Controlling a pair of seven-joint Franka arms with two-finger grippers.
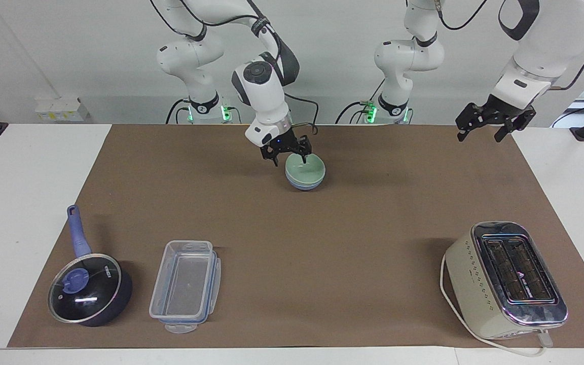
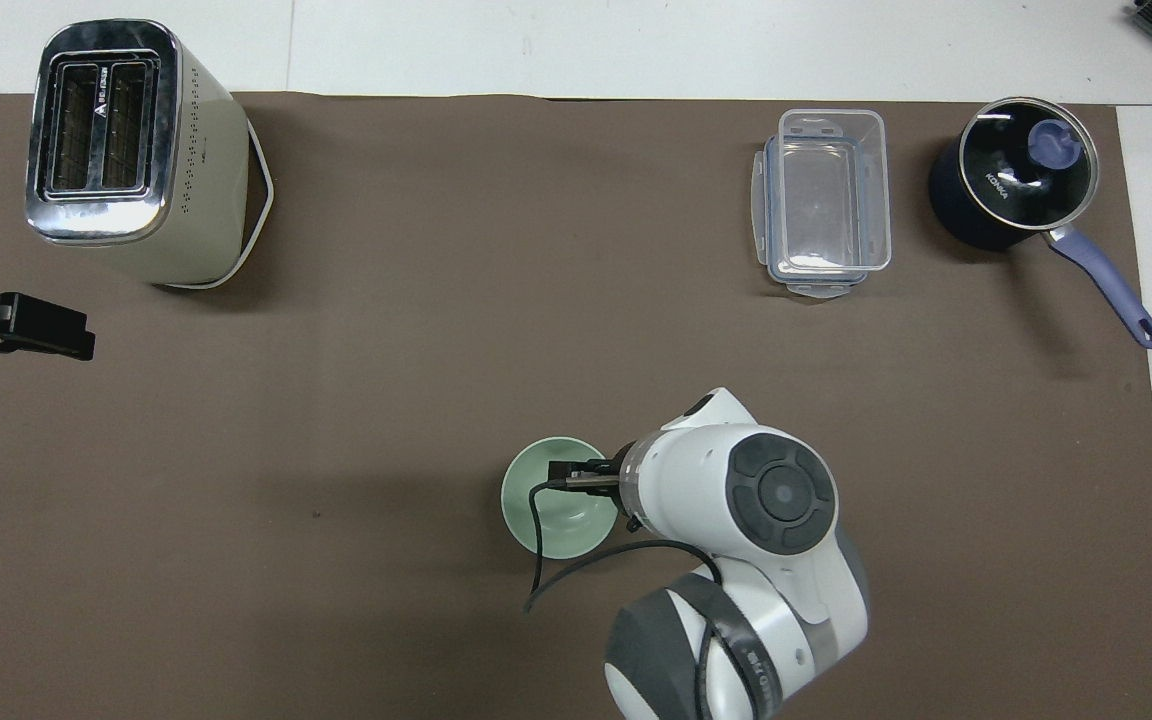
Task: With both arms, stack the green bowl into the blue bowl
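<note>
Pale green bowl upright, nested inside pale blue bowl, mid-table.

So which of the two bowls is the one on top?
The green bowl is on top, nested inside the blue bowl, of which only the lower wall shows beneath it. The open right claw is just above its rim.

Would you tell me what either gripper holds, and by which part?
Nothing: the open right gripper is over the pale green bowl; the open left gripper waits empty.
</note>
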